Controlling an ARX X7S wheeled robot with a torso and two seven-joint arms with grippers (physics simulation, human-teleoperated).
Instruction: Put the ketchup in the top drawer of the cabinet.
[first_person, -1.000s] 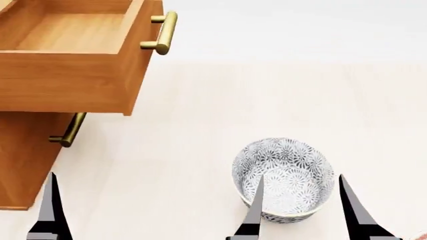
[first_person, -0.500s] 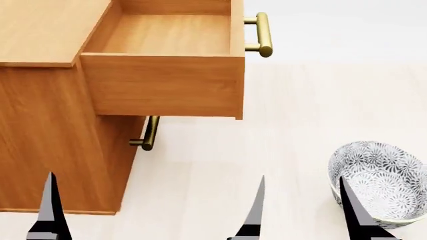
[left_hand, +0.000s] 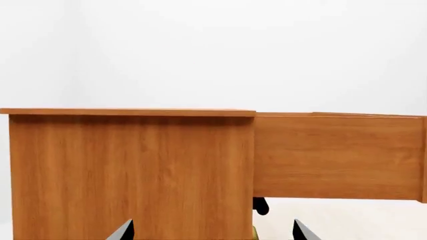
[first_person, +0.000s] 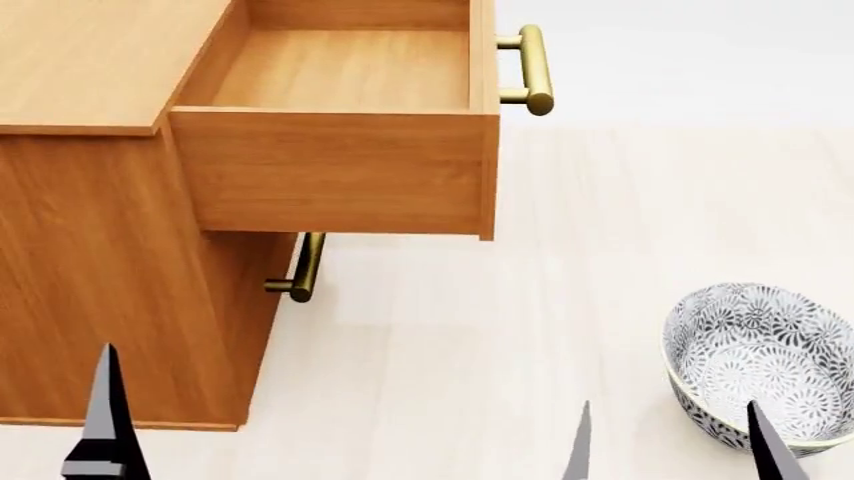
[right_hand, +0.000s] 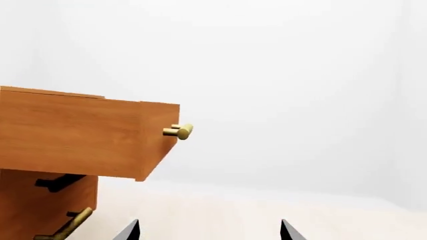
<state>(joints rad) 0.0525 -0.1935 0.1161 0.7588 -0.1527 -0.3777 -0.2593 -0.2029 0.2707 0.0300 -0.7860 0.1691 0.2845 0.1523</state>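
The ketchup is out of view in every frame. The cabinet (first_person: 94, 260) stands at the left, and its top drawer (first_person: 334, 170) is pulled out, open and empty, with its brass handle (first_person: 534, 70) at the front. My right gripper (first_person: 674, 450) is open and empty, low beside the bowl. Only one fingertip (first_person: 107, 410) of my left gripper shows in the head view, in front of the cabinet's side. In the left wrist view my left gripper (left_hand: 213, 232) is open and faces the cabinet (left_hand: 133, 170) and the drawer's side (left_hand: 337, 155). In the right wrist view my right gripper (right_hand: 210, 231) is open, with the drawer (right_hand: 73, 135) to one side.
A patterned grey-white bowl (first_person: 761, 350) sits on the pale floor at the right, empty. The lower drawer's brass handle (first_person: 304, 268) sticks out under the open drawer and also shows in the right wrist view (right_hand: 70, 226). The pale floor (first_person: 534, 330) lies between cabinet and bowl.
The view swung left a second ago, bringing the cabinet in and shifting the bowl right. Since half a second ago, my right gripper's fingers have moved right and lower in view.
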